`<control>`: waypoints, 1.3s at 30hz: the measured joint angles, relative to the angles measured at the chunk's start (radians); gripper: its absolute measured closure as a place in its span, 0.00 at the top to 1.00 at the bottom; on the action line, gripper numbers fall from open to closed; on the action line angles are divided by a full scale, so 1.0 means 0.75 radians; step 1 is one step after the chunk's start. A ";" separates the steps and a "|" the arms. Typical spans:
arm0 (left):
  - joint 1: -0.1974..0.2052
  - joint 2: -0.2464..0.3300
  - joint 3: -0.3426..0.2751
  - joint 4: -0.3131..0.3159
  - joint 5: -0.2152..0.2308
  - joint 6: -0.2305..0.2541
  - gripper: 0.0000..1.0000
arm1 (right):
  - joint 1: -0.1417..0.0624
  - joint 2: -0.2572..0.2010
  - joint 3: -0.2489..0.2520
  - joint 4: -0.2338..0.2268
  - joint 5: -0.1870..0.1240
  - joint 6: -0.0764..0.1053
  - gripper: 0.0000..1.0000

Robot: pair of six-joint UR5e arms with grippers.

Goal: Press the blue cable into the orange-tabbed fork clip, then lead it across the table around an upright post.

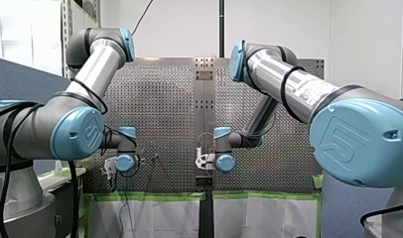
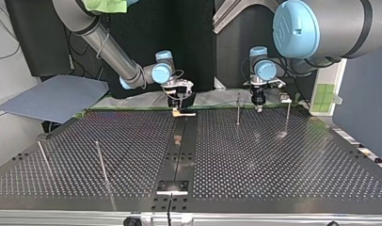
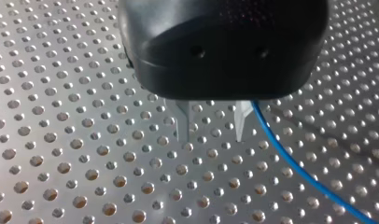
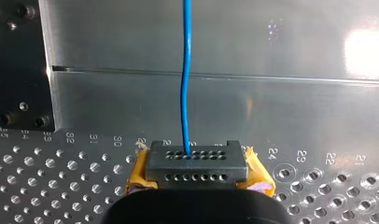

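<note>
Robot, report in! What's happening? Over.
Left gripper open beside thin blue cable. Right gripper shut on dark block at cable's end. Upright metal post stands between them.

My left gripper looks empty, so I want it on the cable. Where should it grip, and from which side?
Probably the bare stretch of cable just beside the left gripper, coming down from above with the open fingers astride it. It runs thin and nearly straight outside one finger, so shift sideways first. The right gripper grips the dark block at the cable's end.

Blue cable (image 4: 184, 93), yellow-padded right hand (image 4: 197, 164), silver perforated table (image 3: 61, 140).
</note>
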 joint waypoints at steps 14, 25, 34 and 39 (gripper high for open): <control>0.018 0.000 -0.001 -0.089 0.085 0.076 1.00 | 0.000 0.000 0.000 0.025 0.000 -0.005 0.00; 0.028 0.003 -0.052 -0.192 0.148 0.104 1.00 | 0.000 0.000 0.000 0.038 0.000 -0.007 0.00; 0.035 0.020 -0.143 -0.118 0.256 0.115 1.00 | 0.000 0.000 0.000 0.039 0.000 -0.007 0.00; 0.040 0.047 -0.152 -0.103 0.298 0.114 1.00 | 0.000 0.000 0.000 0.038 0.000 -0.007 0.00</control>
